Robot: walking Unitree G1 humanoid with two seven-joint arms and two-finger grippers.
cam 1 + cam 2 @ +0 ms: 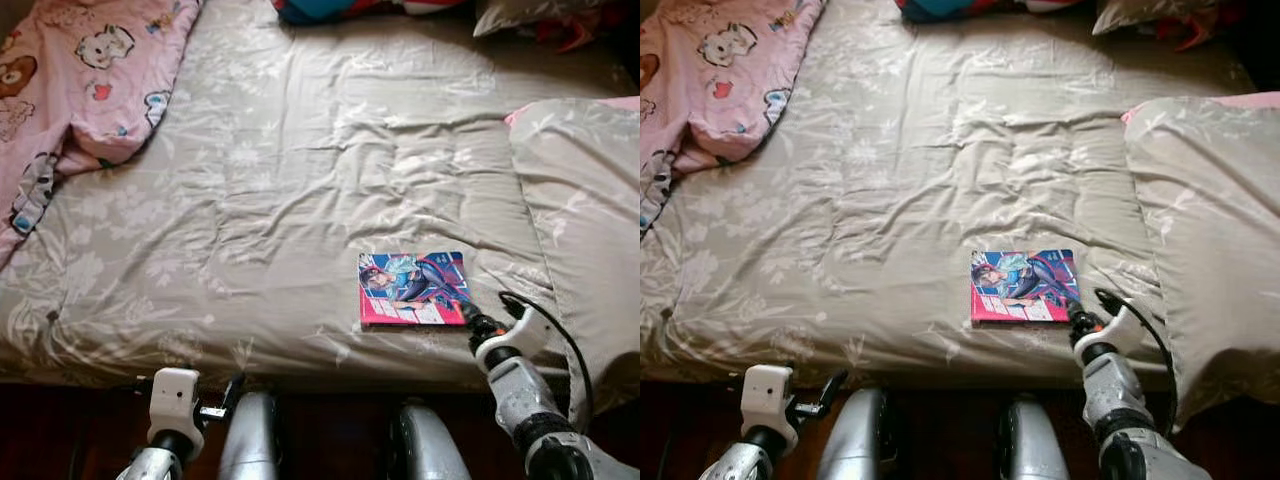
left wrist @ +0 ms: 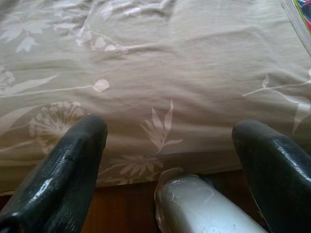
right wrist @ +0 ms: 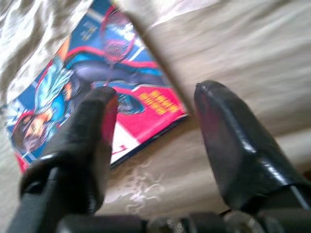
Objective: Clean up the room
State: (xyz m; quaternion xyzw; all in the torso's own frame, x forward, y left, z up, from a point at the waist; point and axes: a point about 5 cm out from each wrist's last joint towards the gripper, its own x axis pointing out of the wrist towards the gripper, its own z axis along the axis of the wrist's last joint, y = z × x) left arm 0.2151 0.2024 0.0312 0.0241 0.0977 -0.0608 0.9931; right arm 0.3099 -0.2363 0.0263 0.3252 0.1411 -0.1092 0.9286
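A thin comic book (image 1: 413, 288) with a red and blue cover lies flat on the beige floral quilt (image 1: 300, 180), near the bed's front edge on the right. My right gripper (image 1: 468, 317) is at the book's near right corner and is open. In the right wrist view one of its fingers (image 3: 92, 126) is over the book (image 3: 63, 102) and the other is over the bare quilt beside it. My left gripper (image 2: 170, 131) hangs low at the bed's front edge, open and holding nothing.
A pink cartoon blanket (image 1: 70, 80) is heaped at the far left of the bed. A beige pillow (image 1: 585, 200) lies on the right, and colourful cushions (image 1: 330, 8) at the far end. My silver legs (image 1: 250, 440) stand against the bed's front edge over a dark floor.
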